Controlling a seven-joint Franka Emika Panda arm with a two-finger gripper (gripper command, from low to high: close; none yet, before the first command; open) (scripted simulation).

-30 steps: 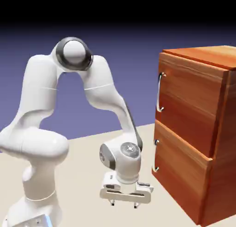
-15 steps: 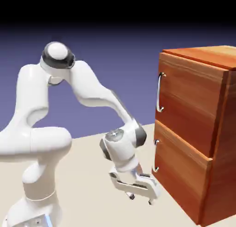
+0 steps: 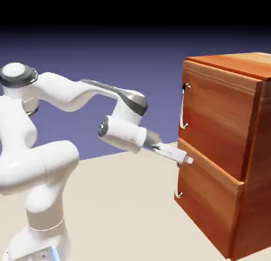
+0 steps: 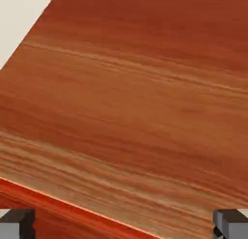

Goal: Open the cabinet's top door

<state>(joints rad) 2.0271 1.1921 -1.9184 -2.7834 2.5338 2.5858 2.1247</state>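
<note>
Boxy reddish-brown wood-grain cabinet [image 3: 225, 149] standing on the pale beige tabletop [image 3: 122, 207], directly ahead of the jaws. White two-finger gripper [image 3: 186, 160] levelled and aimed at the cabinet front, tips right at the seam between the two stacked panels, seemingly to bring the jaws face-on to the front before going for the handle.

Jaws spread to their widest and holding nothing: in the hand view, the two small grey fingertips [image 4: 17, 223] at opposite bottom corners, only wood grain between them. No handle anywhere between or ahead of the jaws in that view, just a brighter red edge crossing low and a corner of pale tabletop at the upper left.

Tall wood-grain top door [image 3: 217, 119] shut, flush with the cabinet front, facing back toward the jaws. Long curved silver bar handle [image 3: 183, 105] upright on the door's near edge, long axis vertical, bowed outward from the panel, well above the jaws. Short silver handle [image 3: 179, 179] of the lower panel just below the jaws, also vertical.

Judged from this: approach under way, grasp not yet made. Jaws too low for the door handle; likely need to rise, with the opening set across the vertical bar so the fingers pass either side of it. Risk of catching the lower panel's handle or bumping the seam if driven straight in.
</note>
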